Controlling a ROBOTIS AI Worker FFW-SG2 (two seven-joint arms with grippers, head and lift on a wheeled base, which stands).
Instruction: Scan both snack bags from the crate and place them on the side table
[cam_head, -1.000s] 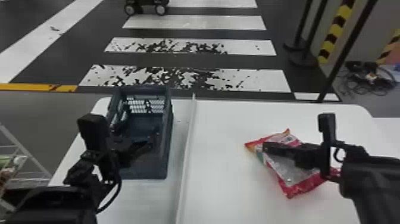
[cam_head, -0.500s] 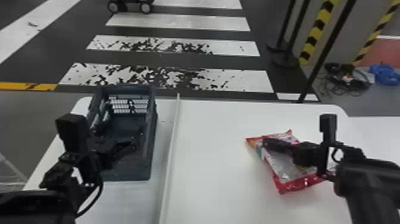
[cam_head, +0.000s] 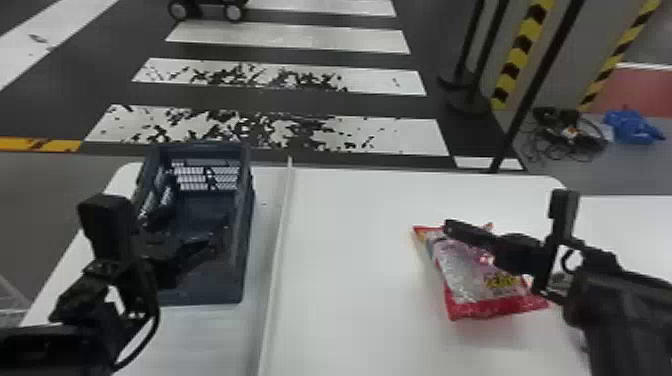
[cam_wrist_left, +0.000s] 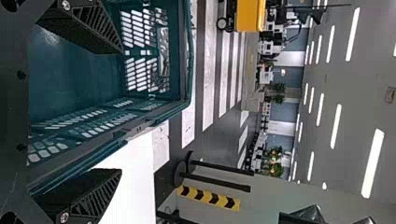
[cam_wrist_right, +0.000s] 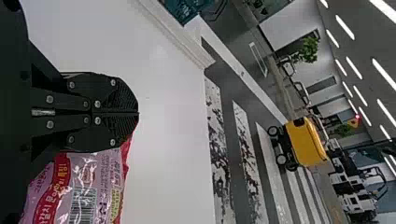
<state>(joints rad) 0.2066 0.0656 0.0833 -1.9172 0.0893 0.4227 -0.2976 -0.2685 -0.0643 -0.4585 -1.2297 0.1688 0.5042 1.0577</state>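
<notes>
A: Left gripper (cam_head: 195, 227)?
B: Left of the head view, at the blue crate (cam_head: 215, 295); fingers well apart, one over the crate's interior in the left wrist view.
A: Right gripper (cam_head: 450, 228)?
B: Right of centre; fingers together, nothing visible between them; they extend across the snack bag (cam_head: 462, 275) in the head view; contact cannot be told.
A: Bag position?
B: Lower right of the head view; flat on the white table (cam_head: 345, 300), red edge toward the bottom.
</notes>
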